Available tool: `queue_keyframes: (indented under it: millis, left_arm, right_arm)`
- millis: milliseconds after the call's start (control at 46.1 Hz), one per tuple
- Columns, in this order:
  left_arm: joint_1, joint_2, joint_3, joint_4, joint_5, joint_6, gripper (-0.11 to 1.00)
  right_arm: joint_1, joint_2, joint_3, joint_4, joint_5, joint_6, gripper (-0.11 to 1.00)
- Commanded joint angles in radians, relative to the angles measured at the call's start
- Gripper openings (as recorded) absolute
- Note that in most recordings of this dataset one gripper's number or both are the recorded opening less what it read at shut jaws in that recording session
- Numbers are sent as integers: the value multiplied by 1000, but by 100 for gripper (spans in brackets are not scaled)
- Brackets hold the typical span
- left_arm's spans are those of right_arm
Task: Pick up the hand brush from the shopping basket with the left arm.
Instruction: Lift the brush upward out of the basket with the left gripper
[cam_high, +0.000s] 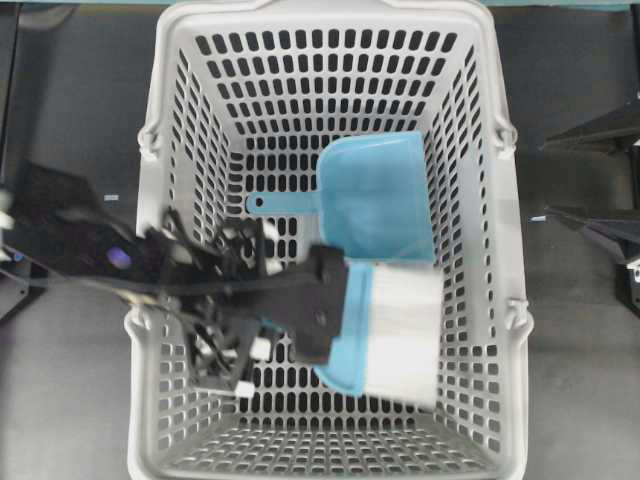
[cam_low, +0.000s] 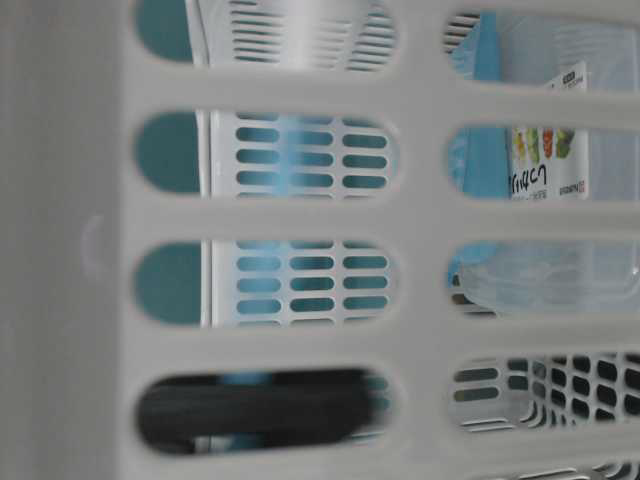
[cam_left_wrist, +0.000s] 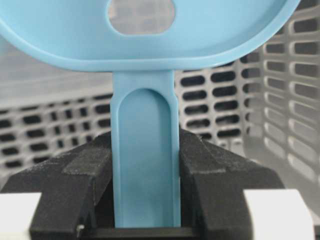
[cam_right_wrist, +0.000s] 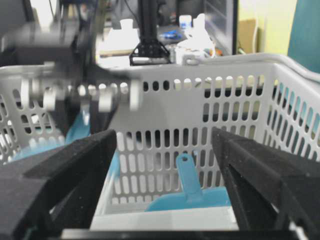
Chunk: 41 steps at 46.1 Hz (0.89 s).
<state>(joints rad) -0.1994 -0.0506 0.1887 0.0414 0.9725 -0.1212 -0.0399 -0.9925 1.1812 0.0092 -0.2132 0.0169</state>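
Blue plastic fills the left pincer (cam_left_wrist: 145, 175) — its jaws clamp the thin handle of the hand brush (cam_high: 395, 325), whose long axis runs straight out from the wrist, bristles toward the shopping basket (cam_high: 480, 180) wall. Just beside lies the dustpan (cam_high: 375, 195). The right pincer (cam_right_wrist: 165, 170) gapes, idle — well apart.

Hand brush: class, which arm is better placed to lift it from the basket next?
Left. Its fingers already clamp the hand brush by the handle inside the shopping basket; the right gripper stands open outside.
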Motion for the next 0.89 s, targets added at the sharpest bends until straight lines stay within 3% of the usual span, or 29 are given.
queue_keyframes:
  millis: [0, 260, 867]
  left_arm:
    - [21, -72, -109, 3, 77, -5, 24]
    - [49, -112, -284, 3, 149, -3, 24]
    - [44, -80, -265, 3, 149, -2, 24]
  right_arm:
    - [-3, 6, -12, 3, -5, 2, 74]
    - [-3, 5, -11, 3, -5, 2, 74]
    - [-3, 5, -11, 3, -5, 2, 74]
